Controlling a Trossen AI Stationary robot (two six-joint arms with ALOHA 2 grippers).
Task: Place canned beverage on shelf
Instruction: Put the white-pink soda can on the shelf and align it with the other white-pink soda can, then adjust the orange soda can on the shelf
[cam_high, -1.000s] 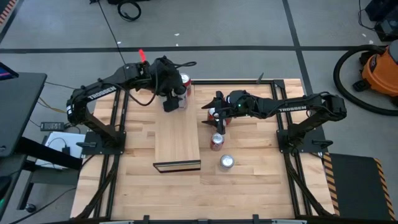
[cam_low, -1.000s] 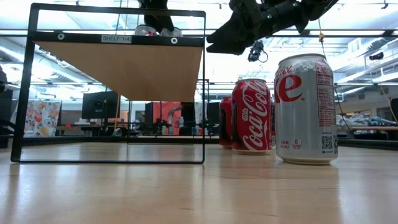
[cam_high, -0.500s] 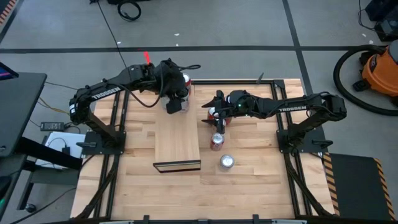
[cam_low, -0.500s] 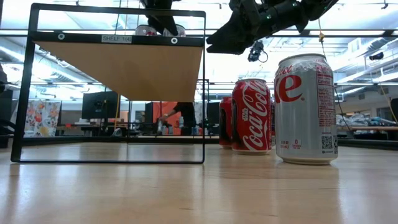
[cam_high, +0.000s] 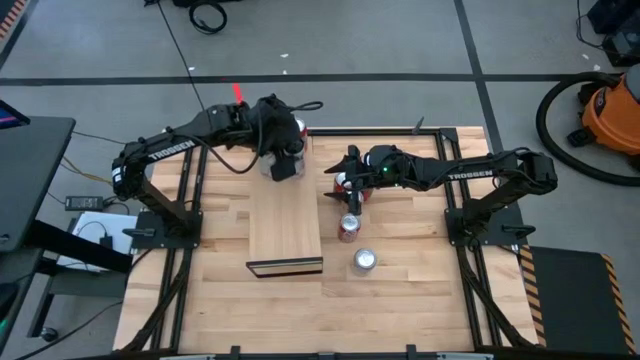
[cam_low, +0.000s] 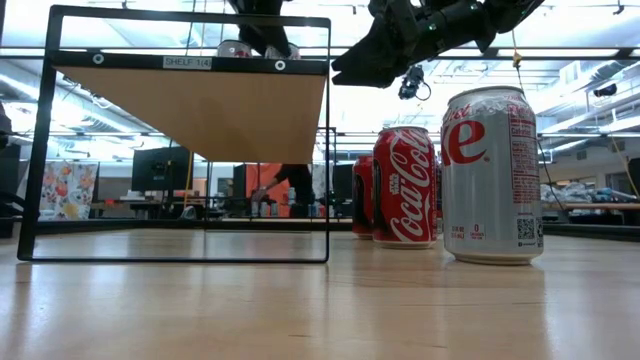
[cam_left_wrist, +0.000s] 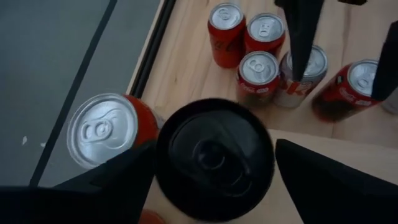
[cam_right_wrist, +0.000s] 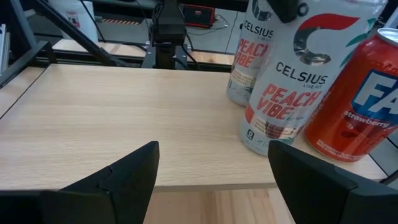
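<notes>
The silver can (cam_high: 365, 261) stands nearest the front of the counter (cam_high: 400, 300), with lots of bare wood around it. Just behind it is a red can (cam_high: 349, 228), next to the shelf (cam_high: 285, 225). The front half of the shelf top is bare, so there is room there. At the far end of the shelf, two tall white cans (cam_right_wrist: 283, 81) and a red can (cam_right_wrist: 348, 106) stand close together near the edge.

The left pincer (cam_high: 283, 160) has slid a little to the right since a second ago. Its arm reaches in from the left and it hangs over a dark-topped can (cam_left_wrist: 214, 158), fingers spread on both sides, not squeezing it.

The right pincer (cam_high: 348, 190) has not moved. It hovers beside the shelf over the red cans, fingers apart and holding nothing.
</notes>
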